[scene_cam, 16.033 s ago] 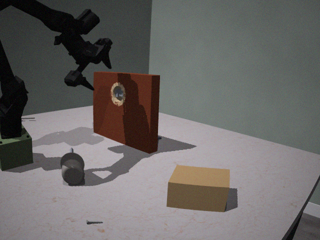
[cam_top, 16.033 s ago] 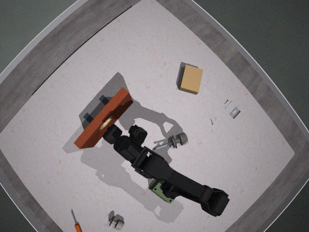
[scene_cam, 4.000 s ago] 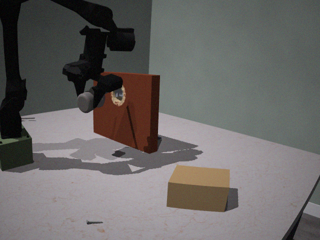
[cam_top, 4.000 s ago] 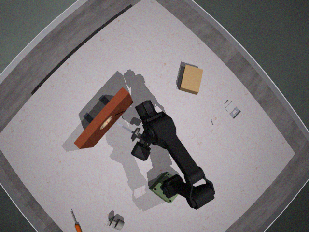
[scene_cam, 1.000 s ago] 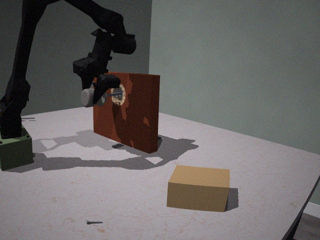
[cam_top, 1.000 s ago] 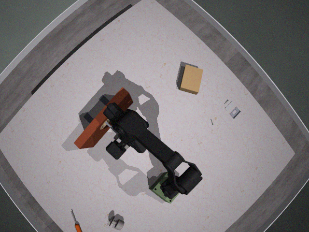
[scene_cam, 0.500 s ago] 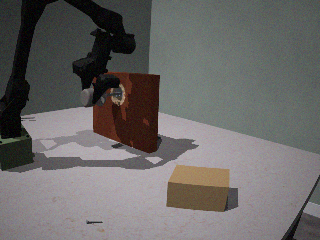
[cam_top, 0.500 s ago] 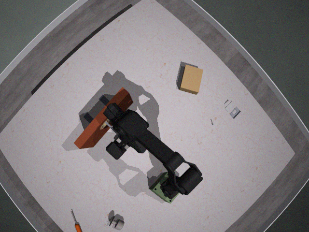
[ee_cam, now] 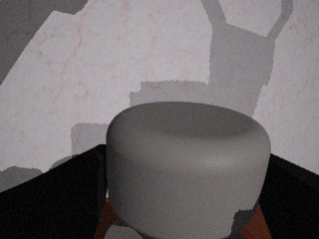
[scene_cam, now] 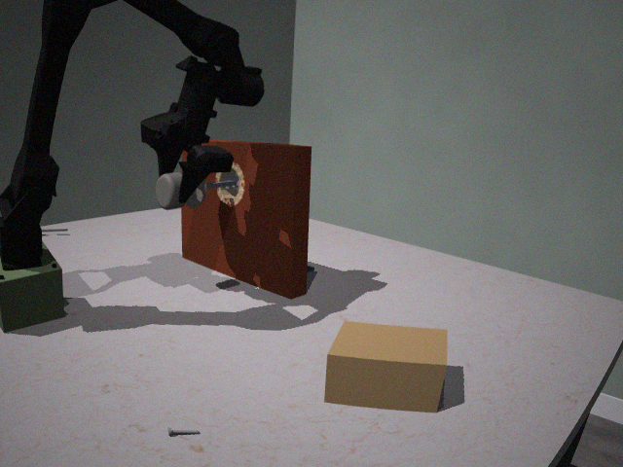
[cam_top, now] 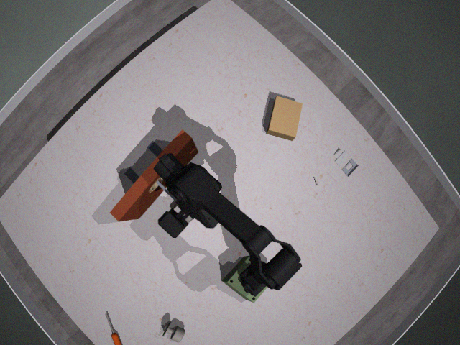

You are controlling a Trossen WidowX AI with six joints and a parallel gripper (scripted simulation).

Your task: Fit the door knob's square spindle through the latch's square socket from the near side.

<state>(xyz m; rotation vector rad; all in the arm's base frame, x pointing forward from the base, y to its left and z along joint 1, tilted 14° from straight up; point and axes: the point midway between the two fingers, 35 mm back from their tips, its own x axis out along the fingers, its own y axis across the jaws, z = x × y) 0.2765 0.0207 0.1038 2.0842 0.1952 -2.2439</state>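
The reddish-brown wood door block [scene_cam: 251,216] stands upright on the table; it also shows from above in the top view [cam_top: 154,178]. A pale round bore with the latch socket [scene_cam: 230,179] sits near its upper left. My gripper [scene_cam: 194,173] is shut on the grey door knob [scene_cam: 168,191], held level in front of the side that faces the robot. The knob's grey spindle [scene_cam: 221,184] points into the bore and its tip reaches the socket. The round plate stands off from the wood. In the wrist view the knob [ee_cam: 189,173] fills the middle between my dark fingers.
A tan box [scene_cam: 386,364] lies on the table to the right, also in the top view [cam_top: 284,117]. A small screw [scene_cam: 183,432] lies near the front. An orange-handled screwdriver [cam_top: 113,331], a second grey knob [cam_top: 174,329] and a small metal plate [cam_top: 348,165] lie farther off.
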